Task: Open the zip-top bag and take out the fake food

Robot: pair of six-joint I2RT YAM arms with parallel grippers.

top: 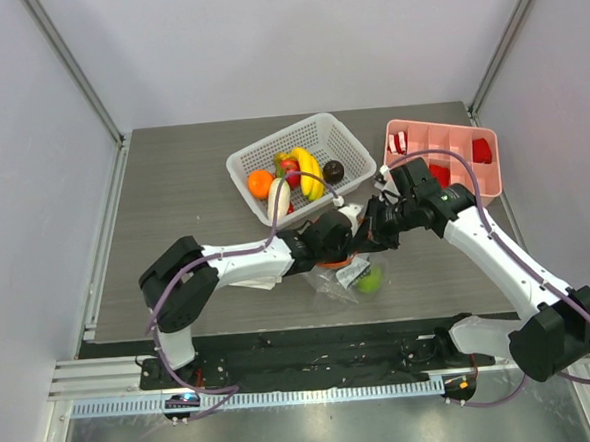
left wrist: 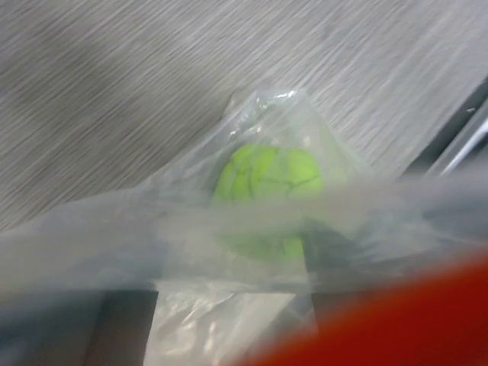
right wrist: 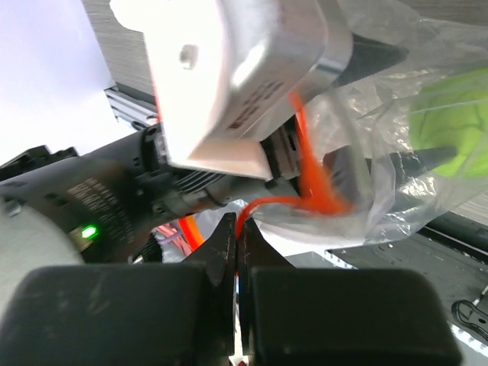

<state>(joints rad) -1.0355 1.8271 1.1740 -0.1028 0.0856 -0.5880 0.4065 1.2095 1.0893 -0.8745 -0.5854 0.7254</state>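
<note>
Near the table's [top: 173, 188] front edge, the right hand clamps the bag's [top: 344, 278] orange zip (left hand [top: 348, 240] still open); opening step, next pull apart, green apple [left wrist: 267, 179] inside.

Even bright light, blurred wrist views

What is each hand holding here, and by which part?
Right hand pinches the zip-top bag by its orange zip strip. The left hand is still open near the bag; it holds nothing yet.

White basket [top: 342, 141] beside pink divided tray [top: 450, 136]; grey table [top: 183, 188]
</note>
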